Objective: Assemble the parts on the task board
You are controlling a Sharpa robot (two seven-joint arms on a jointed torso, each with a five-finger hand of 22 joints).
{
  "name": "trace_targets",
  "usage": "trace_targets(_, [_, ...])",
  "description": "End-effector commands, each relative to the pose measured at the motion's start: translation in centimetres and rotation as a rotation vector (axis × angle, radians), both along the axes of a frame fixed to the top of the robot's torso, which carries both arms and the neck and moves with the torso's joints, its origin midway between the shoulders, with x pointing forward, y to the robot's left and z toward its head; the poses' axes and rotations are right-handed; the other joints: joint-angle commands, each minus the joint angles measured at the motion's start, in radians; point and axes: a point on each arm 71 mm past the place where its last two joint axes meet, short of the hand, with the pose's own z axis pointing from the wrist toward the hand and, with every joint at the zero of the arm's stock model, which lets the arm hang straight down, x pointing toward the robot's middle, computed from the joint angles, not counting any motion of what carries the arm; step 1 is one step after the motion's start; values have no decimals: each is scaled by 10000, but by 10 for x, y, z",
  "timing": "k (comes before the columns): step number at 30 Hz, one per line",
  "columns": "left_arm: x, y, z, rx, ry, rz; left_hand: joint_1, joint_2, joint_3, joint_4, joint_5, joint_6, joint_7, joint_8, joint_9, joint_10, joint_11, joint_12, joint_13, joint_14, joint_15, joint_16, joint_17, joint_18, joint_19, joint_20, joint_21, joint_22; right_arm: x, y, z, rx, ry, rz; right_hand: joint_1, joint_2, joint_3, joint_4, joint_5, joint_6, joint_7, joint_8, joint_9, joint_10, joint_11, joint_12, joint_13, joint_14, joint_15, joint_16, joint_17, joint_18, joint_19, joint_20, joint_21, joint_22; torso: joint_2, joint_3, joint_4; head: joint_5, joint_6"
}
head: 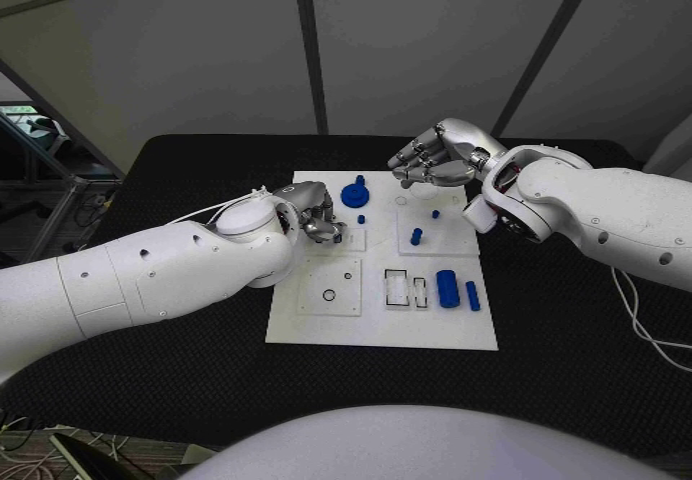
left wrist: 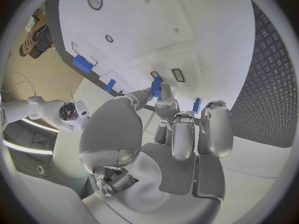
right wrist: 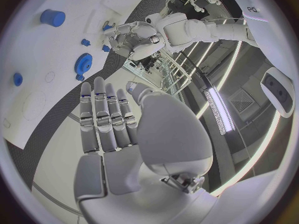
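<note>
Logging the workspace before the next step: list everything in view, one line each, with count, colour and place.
Task board: one, white, middle of the black table.
Table: one, black, under the board.
Gear: one, blue, far part of the board, between the two hands.
Cylinder: one, blue, lying on the board's near right part.
Bar: one, blue, lying just right of the cylinder.
Peg: one, blue, standing on the board right of centre.
Small pieces: at least three, blue, far part of the board near the gear.
Left hand: silver, over the board's left side, fingers pinching a small blue part.
Right hand: silver, above the board's far edge, holding nothing.
</note>
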Motion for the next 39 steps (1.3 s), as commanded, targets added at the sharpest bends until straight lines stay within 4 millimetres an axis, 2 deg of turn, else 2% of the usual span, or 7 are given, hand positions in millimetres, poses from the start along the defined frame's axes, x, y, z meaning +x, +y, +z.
trace_targets(1, [-4, 1, -8, 289, 378, -101, 117, 7, 1274, -1358, 26, 67, -32, -58, -25, 57, -16, 1, 43, 1010, -85, -56, 2531, -7, 42, -41, 42, 891, 0, 1, 2, 50, -98, 74, -19, 60, 71, 11, 34, -13, 83, -63, 15, -69, -28, 9, -5, -76, 7, -12, -10, 131, 4, 38, -39, -11, 4, -1, 16, -12, 0])
trace_targets(27, [-3, 4, -10, 166, 510, 56, 58, -40, 1037, -1221, 18, 233, -63, -145, -127, 124, -32, 12, 77, 1010, -99, -56, 2531, -11, 57, -55, 44, 916, 0, 2, 2, 55, -103, 81, -19, 60, 71, 11, 34, -13, 83, -63, 15, -69, -28, 9, -5, -76, 7, -12, -10, 131, 4, 38, -39, -11, 0, 8, 1, 5, 0])
trace_targets(39, [-6, 7, -13, -110, 1154, 177, -41, -89, 816, -1094, 32, 330, -105, -192, -184, 144, -61, 19, 103, 1010, -117, -56, 2531, -10, 60, -70, 34, 923, 1, 1, 1, 49, -100, 69, -43, 66, 76, 25, 60, -15, 85, -64, 15, -74, -24, 10, -5, -78, 10, -12, -17, 130, 14, 40, -57, -18, 1, 3, 18, 8, 0])
